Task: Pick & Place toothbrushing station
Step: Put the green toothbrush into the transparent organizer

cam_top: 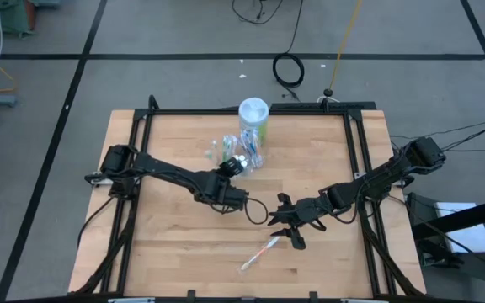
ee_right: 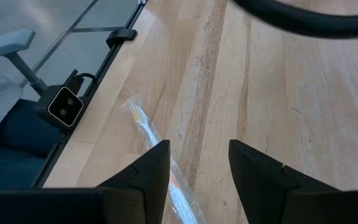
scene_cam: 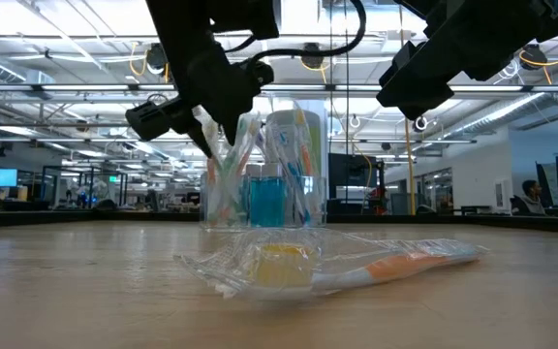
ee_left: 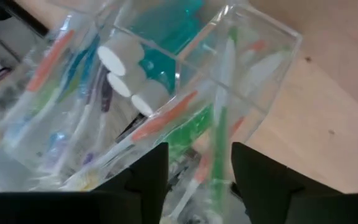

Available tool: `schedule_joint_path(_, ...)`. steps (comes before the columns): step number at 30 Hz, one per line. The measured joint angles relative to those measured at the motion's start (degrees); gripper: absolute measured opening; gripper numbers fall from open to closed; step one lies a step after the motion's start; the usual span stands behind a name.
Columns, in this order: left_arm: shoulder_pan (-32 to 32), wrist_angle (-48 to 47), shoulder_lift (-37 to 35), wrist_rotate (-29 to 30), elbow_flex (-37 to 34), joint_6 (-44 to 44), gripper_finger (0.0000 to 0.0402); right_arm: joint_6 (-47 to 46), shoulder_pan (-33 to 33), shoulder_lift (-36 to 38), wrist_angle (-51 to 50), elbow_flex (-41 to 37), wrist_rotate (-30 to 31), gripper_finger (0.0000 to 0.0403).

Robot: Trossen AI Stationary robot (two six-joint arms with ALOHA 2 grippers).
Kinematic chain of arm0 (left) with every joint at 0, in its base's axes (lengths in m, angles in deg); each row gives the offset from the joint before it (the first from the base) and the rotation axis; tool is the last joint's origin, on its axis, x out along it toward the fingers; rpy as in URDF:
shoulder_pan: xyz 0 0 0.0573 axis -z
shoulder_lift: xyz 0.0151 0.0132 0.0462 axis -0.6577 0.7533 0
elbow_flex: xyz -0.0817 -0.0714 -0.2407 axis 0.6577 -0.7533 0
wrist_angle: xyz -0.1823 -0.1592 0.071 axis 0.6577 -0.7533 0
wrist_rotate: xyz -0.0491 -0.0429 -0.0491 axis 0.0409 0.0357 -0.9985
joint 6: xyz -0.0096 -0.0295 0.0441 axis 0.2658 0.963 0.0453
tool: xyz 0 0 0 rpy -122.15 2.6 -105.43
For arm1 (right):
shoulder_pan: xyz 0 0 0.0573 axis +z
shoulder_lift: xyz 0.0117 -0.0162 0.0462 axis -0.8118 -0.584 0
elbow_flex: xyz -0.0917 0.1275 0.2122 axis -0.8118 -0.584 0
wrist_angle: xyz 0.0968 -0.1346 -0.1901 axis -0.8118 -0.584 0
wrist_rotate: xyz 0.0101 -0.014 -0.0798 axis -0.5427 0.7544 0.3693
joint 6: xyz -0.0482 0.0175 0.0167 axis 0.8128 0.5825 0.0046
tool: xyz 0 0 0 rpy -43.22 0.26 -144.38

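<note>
Wooden table (cam_top: 183, 244), seen from above: a wrapped toothbrush (cam_top: 259, 254) lies near-centre, long axis diagonal, just near of the right gripper (cam_top: 286, 229); the left gripper (cam_top: 234, 165) is at the clear organizer (cam_top: 241, 151). Right wrist view: jaws parted, empty, toothbrush (ee_right: 157, 158) ahead. Left wrist view: jaws released.

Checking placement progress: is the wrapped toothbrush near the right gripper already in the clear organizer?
No, the wrapped toothbrush lies flat on the table, apart from the clear organizer.

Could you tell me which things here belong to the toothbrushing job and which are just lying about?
Job:
- clear organizer with toothbrushes and tubes
- wrapped toothbrush on the table

Lying about:
- cable coil on the floor
- small camera at the table edge
</note>
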Motion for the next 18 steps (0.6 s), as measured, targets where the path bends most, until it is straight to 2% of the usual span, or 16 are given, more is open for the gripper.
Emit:
schedule_joint_path(3, 1.3, -0.1, 0.0, 1.8, 1.3, 1.2, 0.0195, 0.0, 0.0, 0.0, 0.0, 0.0, 0.0, 0.0155)
schedule_joint_path(9, 4.0, -0.1, 0.0, 0.6, 9.0, 8.4, 0.0198, 0.0, 0.0, 0.0, 0.0, 0.0, 0.0, 0.0155)
schedule_joint_path(13, 4.9, -0.1, -2.5, -0.4, 13.9, 18.6, 0.0190, 0.0, 0.0, 0.0, 0.0, 0.0, 0.0, 0.0155)
schedule_joint_path(18, 4.4, -0.5, -10.4, -1.5, 14.8, 31.5, 0.0182, 0.0, 0.0, 0.0, 0.0, 0.0, -0.2, 0.0155)
